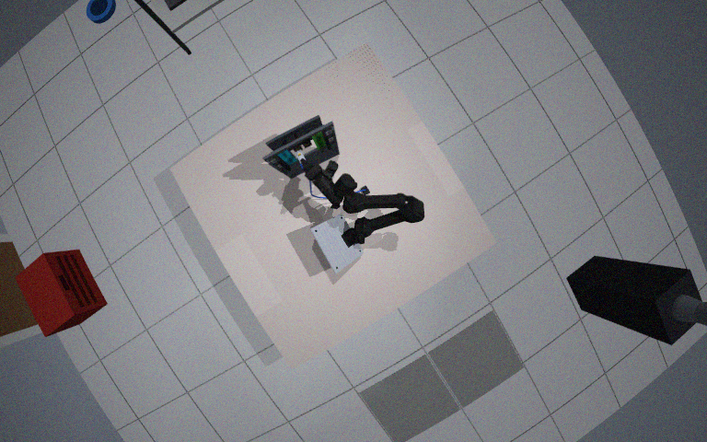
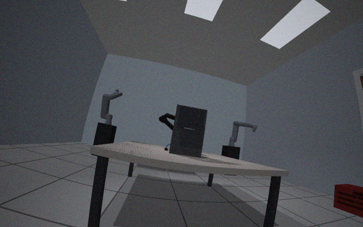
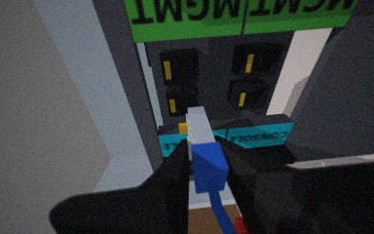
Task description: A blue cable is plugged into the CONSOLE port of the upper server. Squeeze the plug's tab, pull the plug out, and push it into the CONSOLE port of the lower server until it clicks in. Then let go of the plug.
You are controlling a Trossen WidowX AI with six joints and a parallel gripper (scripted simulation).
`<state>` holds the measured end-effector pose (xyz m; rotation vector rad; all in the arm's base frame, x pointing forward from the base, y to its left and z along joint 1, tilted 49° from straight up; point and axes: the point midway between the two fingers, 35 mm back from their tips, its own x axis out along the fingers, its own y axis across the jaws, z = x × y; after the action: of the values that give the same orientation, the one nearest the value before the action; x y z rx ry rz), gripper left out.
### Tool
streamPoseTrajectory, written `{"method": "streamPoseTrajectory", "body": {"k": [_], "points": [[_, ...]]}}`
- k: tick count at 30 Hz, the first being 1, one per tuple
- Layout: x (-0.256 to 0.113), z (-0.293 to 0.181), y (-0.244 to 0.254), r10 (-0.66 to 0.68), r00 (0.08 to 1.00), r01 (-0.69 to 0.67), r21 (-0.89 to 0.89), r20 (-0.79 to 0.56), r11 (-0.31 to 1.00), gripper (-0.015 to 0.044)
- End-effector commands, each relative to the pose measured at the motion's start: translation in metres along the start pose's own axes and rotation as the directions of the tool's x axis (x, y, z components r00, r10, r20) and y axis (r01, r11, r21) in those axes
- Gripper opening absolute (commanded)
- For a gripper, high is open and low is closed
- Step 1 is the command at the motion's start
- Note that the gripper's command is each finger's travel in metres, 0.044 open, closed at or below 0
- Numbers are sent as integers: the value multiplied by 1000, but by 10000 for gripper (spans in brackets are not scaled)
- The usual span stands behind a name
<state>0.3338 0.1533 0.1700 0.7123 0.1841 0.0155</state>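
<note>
1. Blue boot and pale, clear-looking body make up the plug (image 1: 300, 157) (image 3: 207, 158); the gripper (image 1: 307, 165) (image 3: 200, 142) is clamped on it, one dark finger along each side.
2. In the wrist view the plug's pale nose points toward the port block, near the cyan CONSOLE labels (image 3: 258, 138); whether it sits in a port or stands just in front of one, I cannot tell.
3. The plug should be very light and fairly stiff, probably smooth plastic; weight will hardly matter, but a slick side could let it twist under a push.
4. The tab is likely the fragile part, a thin springy tongue; squeeze it enough to free the catch, not so hard that it bends for good.
5. Best hold is across the body and the front of the boot, close behind the nose; farther back the soft boot would probably flex and the nose wander.
6. The blue cable (image 1: 318, 197) (image 3: 217, 210) looks thin and bendy, trailing from the boot; it makes a poor handle, and its slack could tug the plug off line.
7. Pushing in calls for a straight, square press until the click; only then should the fingers part.
</note>
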Motion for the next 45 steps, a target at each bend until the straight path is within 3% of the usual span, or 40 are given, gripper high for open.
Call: {"method": "streamPoseTrajectory", "body": {"k": [1, 29, 45], "points": [[-3, -1, 2, 5, 1000, -5, 6, -1, 1000, 0], [-22, -6, 1, 4, 1000, -4, 6, -2, 1000, 0], [-15, -6, -70, 4, 1000, -4, 5, -2, 1000, 0]]}}
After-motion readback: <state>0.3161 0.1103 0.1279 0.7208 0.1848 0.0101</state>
